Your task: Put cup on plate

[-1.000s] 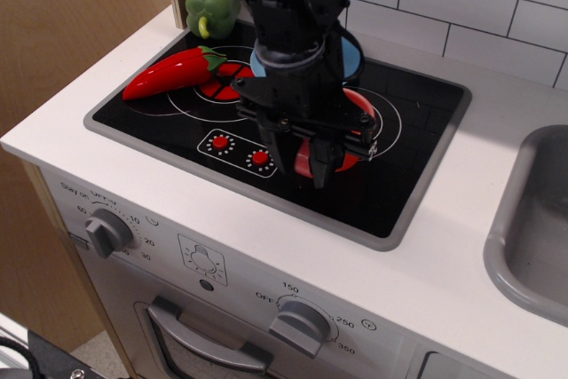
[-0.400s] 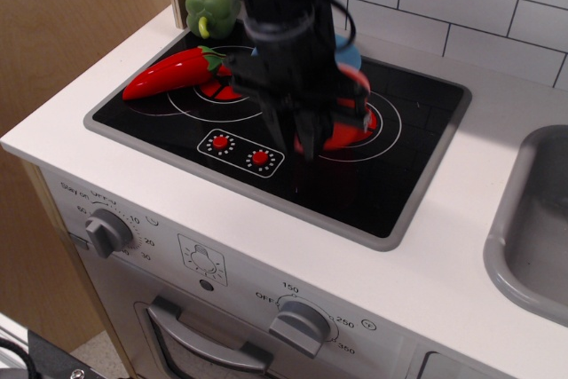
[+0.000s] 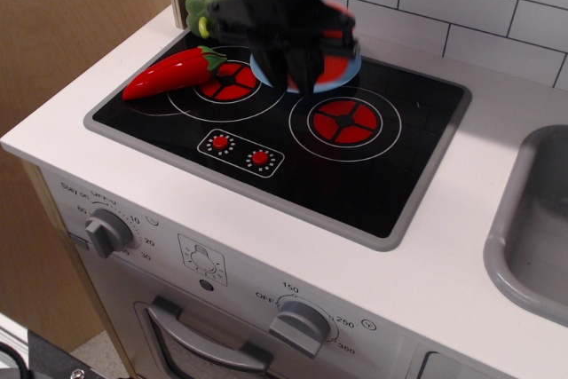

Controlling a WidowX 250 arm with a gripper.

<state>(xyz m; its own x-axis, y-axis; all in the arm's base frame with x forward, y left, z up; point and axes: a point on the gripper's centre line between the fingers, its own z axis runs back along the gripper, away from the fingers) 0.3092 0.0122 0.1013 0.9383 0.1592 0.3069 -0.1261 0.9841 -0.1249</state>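
Now that the black robot hand (image 3: 300, 75) has travelled from the front right burner to the back of the black toy cooktop (image 3: 355, 175), the small red-orange plastic cup (image 3: 333, 28) rides with it and sits over the flat round light blue plastic plate (image 3: 348, 75), where a second ago it hung low over the burner rings. That burner, with its red segmented mark (image 3: 346, 122), lies bare just in front of the hand, which suggests the carry is nearly complete and only lowering and letting go remain. The hand appears clenched on the cup, though its fingers are dark against the dark arm and the contact itself is hard to read; only a red sliver of the cup shows to the right of the hand. Whether the cup's base touches the plate or hangs just above it cannot be told, since the hand covers that spot. Most of the plate is hidden as well, leaving a blue arc below and to the right of the hand. To the left of the hand, the long glossy red chili pepper (image 3: 170, 74) lies across the cooktop edge, and a green plastic bell pepper (image 3: 206, 6) peeks out behind the arm, partly blocked. The white bench (image 3: 444, 272) carries everything.
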